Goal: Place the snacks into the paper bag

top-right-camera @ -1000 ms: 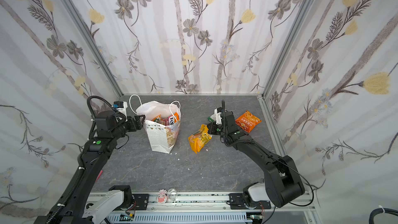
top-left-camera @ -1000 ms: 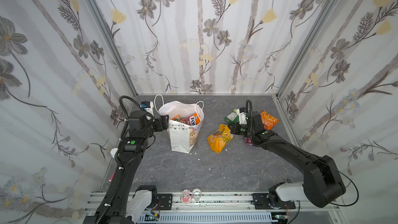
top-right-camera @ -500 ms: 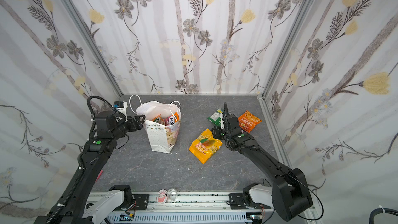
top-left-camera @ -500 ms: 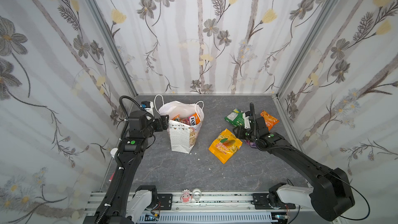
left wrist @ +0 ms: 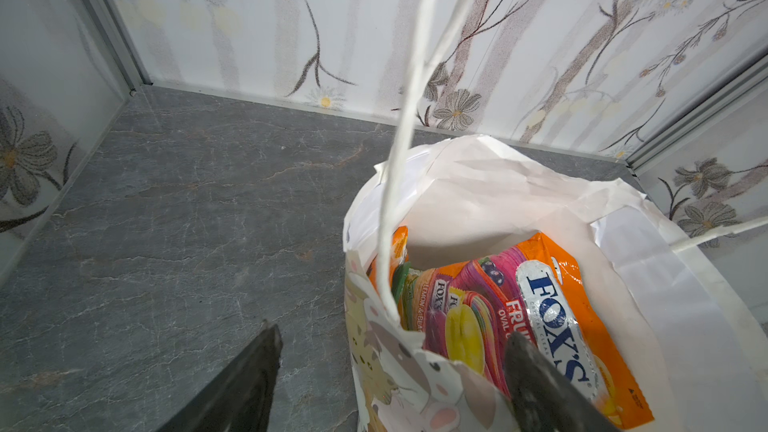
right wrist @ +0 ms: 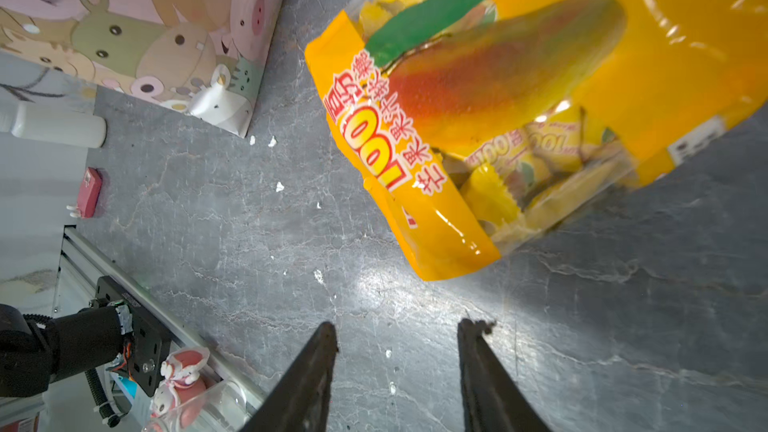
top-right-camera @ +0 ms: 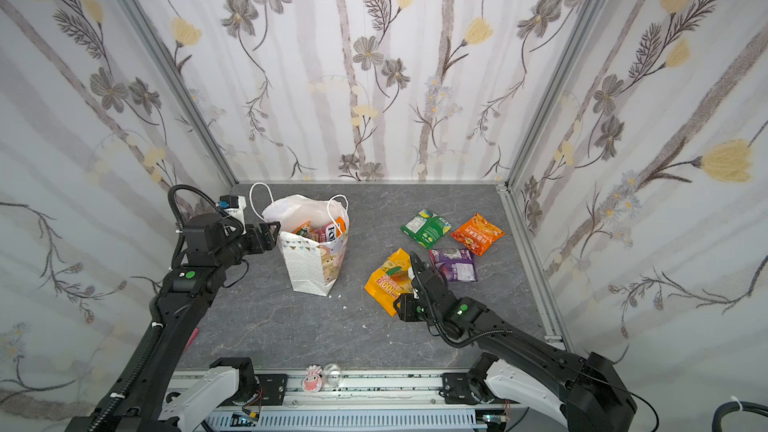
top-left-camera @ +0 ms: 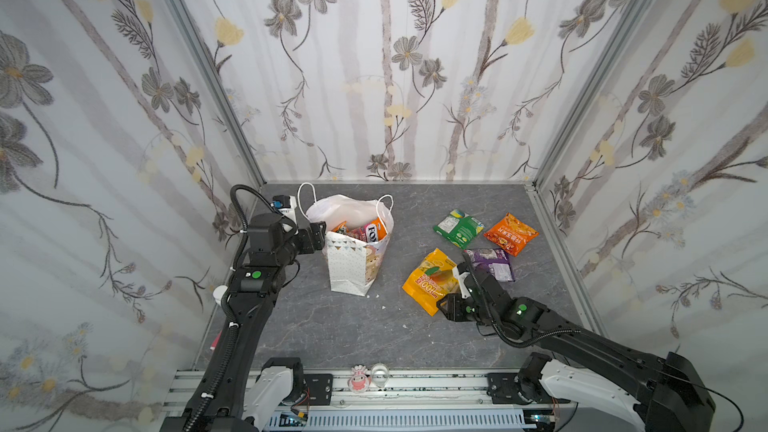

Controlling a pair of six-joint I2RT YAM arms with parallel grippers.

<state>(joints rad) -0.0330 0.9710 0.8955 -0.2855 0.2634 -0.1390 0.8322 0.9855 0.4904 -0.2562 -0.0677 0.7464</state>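
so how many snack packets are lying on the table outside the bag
4, all right of the paper bag: yellow mango packet by the right claw, purple packet beside it, green packet and orange packet side by side farther back. None seems hidden.

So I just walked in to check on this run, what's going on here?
Two robot arms are packing snacks into a paper bag. The left pincer sits open astride the bag's rim, one finger inside, with FOX'S packets already in there. The right pincer is open and empty, low over the table beside the yellow mango packet. A green packet, an orange packet and a purple packet also lie there, not yet bagged.
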